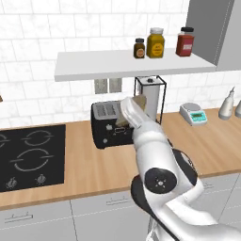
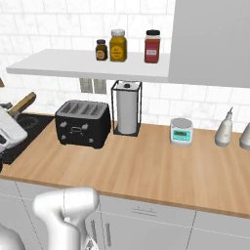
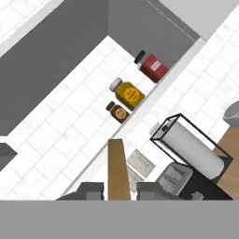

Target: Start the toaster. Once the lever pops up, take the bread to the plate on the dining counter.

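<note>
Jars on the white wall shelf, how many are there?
3, in a row: small dark-lidded brown jar leftmost, yellow-amber jar in the middle, red jar with black lid rightmost.

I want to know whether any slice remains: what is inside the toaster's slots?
In the right base view the toaster slots look dark, with no bread sticking up; their depths are hidden. The gripper holds a bread slice.

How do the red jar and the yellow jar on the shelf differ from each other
The red jar has a black lid and a slim, straight-sided body, while the yellow jar has a pale tan lid and a rounder, wider body. The red jar stands at the right end of the row on the shelf; the yellow jar stands in the middle, next to a small dark jar. Both stand upright and carry a label.
</note>
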Motion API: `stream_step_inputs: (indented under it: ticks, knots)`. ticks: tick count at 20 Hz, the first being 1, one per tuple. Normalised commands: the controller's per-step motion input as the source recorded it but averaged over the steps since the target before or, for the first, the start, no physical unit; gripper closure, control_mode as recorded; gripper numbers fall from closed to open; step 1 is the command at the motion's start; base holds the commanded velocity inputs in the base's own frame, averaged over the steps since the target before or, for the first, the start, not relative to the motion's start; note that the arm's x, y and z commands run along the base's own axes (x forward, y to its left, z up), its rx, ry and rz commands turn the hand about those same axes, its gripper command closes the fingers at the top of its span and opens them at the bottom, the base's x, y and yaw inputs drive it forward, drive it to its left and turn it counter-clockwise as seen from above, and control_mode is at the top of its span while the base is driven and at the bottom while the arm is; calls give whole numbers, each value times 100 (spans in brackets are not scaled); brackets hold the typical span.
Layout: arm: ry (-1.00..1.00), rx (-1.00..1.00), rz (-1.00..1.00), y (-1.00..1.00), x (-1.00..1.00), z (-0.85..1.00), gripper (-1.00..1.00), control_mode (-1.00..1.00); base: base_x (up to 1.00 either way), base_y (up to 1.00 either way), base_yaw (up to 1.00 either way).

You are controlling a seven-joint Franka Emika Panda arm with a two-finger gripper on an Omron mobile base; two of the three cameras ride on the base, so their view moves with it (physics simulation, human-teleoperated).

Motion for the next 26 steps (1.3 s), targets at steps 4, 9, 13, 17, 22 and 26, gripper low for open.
stream_step_inputs:
  ticks: [4, 9, 13, 17, 22, 26]
  knots:
    - [0, 19, -4, -61, -100, 8, 100, -100, 0, 0, 0]
    - [0, 3, -22, -81, -55, -7, 100, -100, 0, 0, 0]
    - [0, 0, -24, -74, 0, -26, 100, -100, 0, 0, 0]
    - [0, 0, -21, -68, 11, -45, 100, -100, 0, 0, 0]
    - [-5, 0, -18, -63, 3, -41, 100, -100, 0, 0, 0]
    - [-10, 0, -19, -46, -3, -20, 100, -100, 0, 0, 0]
